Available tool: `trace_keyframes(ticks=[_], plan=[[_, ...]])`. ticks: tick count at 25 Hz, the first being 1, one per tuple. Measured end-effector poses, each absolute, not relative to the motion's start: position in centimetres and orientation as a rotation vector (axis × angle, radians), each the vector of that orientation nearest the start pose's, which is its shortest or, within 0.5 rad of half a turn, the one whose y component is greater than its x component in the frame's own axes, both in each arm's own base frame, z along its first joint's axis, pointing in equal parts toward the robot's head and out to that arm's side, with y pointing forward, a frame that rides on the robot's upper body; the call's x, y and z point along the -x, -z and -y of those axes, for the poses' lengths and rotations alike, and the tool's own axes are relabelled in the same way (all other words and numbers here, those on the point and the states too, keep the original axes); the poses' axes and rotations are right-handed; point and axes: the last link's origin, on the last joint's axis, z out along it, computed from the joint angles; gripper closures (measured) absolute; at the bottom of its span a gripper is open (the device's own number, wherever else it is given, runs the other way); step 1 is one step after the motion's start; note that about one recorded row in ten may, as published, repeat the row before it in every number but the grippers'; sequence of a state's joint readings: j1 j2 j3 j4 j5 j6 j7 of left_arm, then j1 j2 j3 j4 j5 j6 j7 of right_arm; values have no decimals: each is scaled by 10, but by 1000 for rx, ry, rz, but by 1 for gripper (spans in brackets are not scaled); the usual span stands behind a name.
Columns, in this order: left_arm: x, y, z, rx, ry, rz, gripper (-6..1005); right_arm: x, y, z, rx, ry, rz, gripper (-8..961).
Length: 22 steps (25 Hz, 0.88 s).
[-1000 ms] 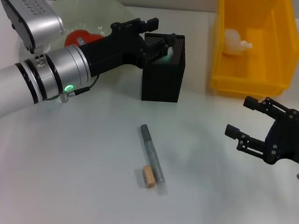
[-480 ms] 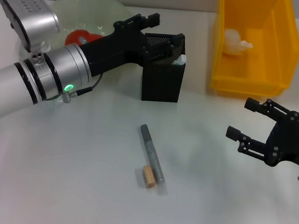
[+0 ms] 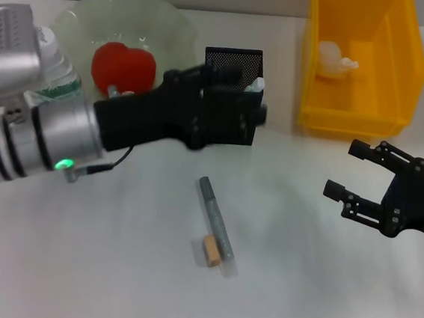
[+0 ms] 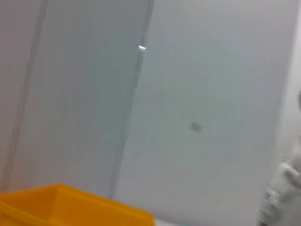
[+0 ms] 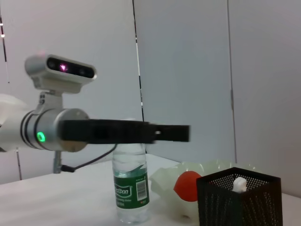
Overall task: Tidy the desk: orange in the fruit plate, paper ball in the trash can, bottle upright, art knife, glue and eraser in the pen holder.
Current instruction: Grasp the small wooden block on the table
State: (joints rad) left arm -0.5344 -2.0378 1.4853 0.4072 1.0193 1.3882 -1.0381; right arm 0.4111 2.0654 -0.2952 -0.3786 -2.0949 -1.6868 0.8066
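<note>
While the left arm reached across the white desk [image 3: 111, 269], its left gripper [image 3: 235, 109] hung in front of the black mesh pen holder [image 3: 237, 58]; its fingers were apart.
A white glue stick [image 3: 259, 83] stood inside the holder at its 3 o'clock corner. The right gripper [image 3: 357, 173] waited at 4 o'clock of the holder, well apart, fingers spread and empty. On the desk at 6 o'clock of the holder lay the grey art knife [image 3: 215, 223], with the tan eraser [image 3: 211, 250] touching its near end. The orange [image 3: 123, 66] sat in the pale green fruit plate [image 3: 168, 27] at 9 o'clock, the water bottle [image 5: 130, 186] upright beside it. The paper ball [image 3: 333, 59] lay in the yellow trash bin [image 3: 407, 80] at 3 o'clock.
</note>
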Motion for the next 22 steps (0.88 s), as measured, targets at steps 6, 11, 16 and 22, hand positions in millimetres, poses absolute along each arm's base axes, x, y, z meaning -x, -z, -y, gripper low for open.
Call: trace_keyframes(ticks=[6,11,16,22], plan=[[226,53,-311,2767,1021,429,210,-311,6,-267,2499,-894,-374,161],[240,57,-300,2845,919,455,211,-311,5,-267,2500,-897,-389,161],[246,64,-291,2912,849,458,213,-312,4,-268,2503,-894,-393,161],[252,76,-279,2974,779,453,214,-312,4,-268,2506,-896,-403,161]])
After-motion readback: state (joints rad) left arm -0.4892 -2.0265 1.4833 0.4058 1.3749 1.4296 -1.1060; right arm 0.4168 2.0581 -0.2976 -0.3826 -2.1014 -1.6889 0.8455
